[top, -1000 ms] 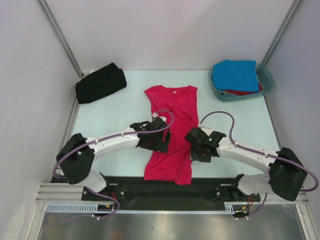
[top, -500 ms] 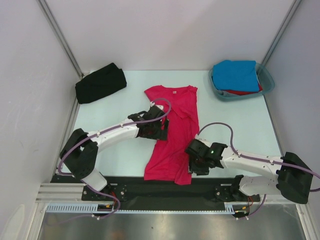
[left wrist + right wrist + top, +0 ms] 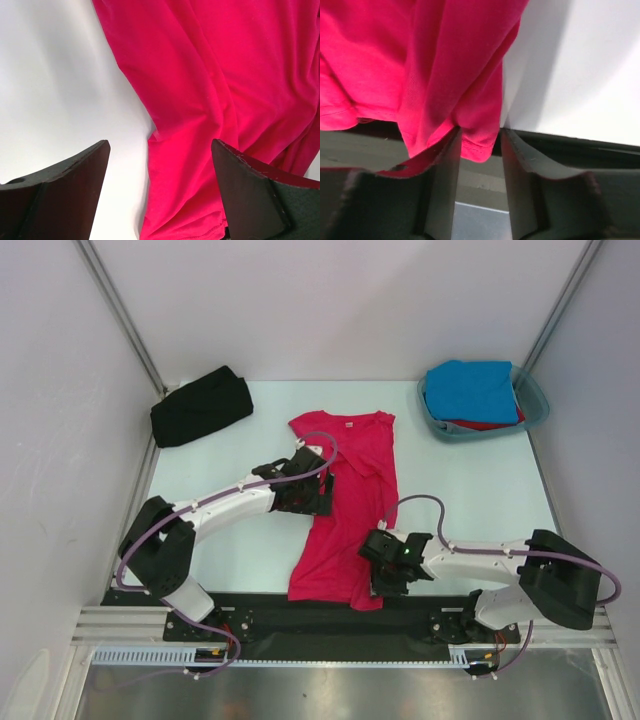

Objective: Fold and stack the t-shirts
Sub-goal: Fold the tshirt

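two hands at one crimson-pink t-shirt (image 3: 345, 500): left hand (image 3: 160, 150) released above its left edge, right hand (image 3: 480, 132) grasping its hem corner at the near edge of the desk (image 3: 470, 490).

The red t-shirt (image 3: 487, 425) lies mostly hidden beneath the blue t-shirt (image 3: 470, 390) inside the tub (image 3: 539, 401)

bare table (image 3: 480, 470) either side of crimson shirt (image 3: 355, 470), tub (image 3: 538, 408) far right
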`<state>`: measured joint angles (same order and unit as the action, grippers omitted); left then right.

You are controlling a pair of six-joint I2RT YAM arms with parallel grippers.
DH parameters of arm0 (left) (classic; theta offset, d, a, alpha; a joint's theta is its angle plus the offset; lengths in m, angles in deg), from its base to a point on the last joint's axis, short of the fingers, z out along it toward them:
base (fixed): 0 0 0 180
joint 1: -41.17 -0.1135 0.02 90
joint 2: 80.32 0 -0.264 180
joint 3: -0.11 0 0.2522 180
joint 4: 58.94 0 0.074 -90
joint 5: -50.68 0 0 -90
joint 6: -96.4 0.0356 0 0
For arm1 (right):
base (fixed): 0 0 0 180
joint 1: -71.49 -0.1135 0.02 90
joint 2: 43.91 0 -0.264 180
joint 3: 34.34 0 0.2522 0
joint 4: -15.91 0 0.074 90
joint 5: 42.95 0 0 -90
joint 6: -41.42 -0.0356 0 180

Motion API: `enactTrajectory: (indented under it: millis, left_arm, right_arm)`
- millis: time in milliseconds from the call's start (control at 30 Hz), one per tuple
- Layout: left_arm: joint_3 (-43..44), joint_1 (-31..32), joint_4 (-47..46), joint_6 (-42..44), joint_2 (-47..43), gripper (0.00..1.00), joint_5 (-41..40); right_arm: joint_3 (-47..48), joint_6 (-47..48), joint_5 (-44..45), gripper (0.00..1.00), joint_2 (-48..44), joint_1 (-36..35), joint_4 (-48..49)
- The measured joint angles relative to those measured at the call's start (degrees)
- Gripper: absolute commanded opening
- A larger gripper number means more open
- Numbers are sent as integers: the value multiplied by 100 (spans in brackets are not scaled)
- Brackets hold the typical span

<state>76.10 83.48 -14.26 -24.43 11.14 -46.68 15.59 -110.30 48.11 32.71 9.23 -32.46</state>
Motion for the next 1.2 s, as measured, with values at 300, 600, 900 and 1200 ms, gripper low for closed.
enactTrajectory:
  millis: [300, 600, 900, 1200]
  left_arm:
    - [0, -9, 2, 22, 9, 89, 4]
    - [9, -15, 2, 96, 168, 89, 24]
    - [111, -81, 7, 168, 321, 89, 28]
    - [444, -400, -15, 302, 326, 90, -2]
  right_arm:
    - [-127, -142, -85, 0, 142, -61, 105]
    - [313, -778, 876, 0, -472, -385, -1639]
    - [590, -1408, 1145, 90, -623, -682, -2848]
    - [1836, -1191, 2459, 92, -549, -140, -3429]
